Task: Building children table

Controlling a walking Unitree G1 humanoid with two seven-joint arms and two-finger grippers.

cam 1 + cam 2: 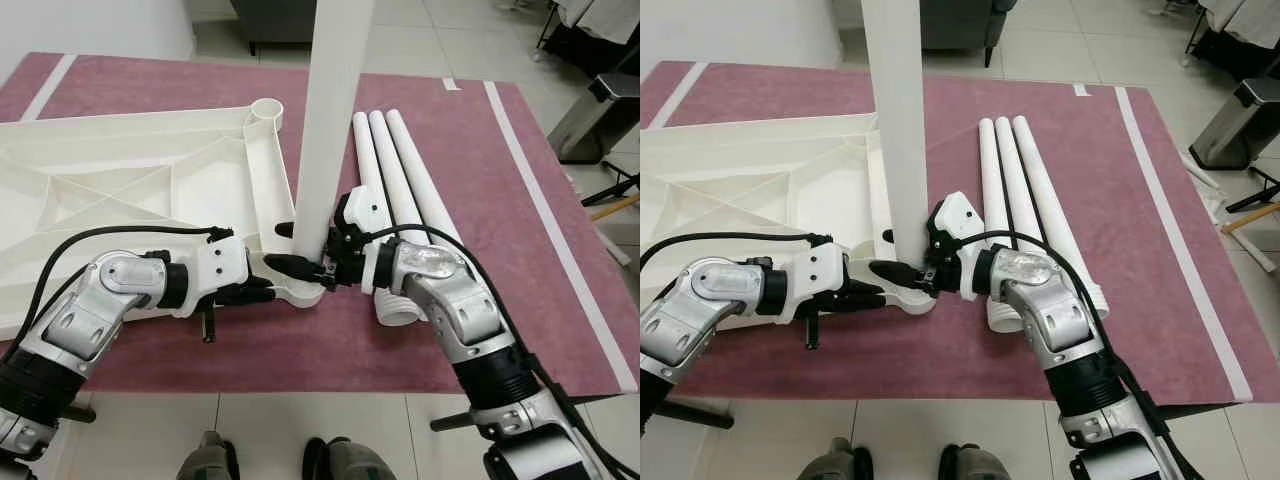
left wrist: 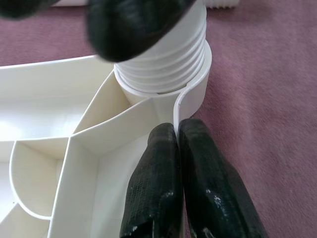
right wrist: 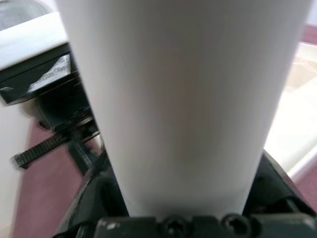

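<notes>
The right pincer point(image 1: 300, 248) is clamped on an upright leg point(image 1: 330, 120) in the tabletop point(image 1: 120, 180) corner socket, whose rim the left pincer point(image 2: 177, 148) pinches.

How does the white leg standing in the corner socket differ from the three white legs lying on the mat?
The upright white plastic leg stands vertical with its threaded end in the tabletop's corner socket, gripped by the right tool. The three loose white legs lie flat, side by side, on the mat, ungripped. All are plain white tubes.

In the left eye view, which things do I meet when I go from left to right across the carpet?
Upturned tabletop → left pincer → upright leg → right pincer → three lying legs → white tape stripe.
</notes>
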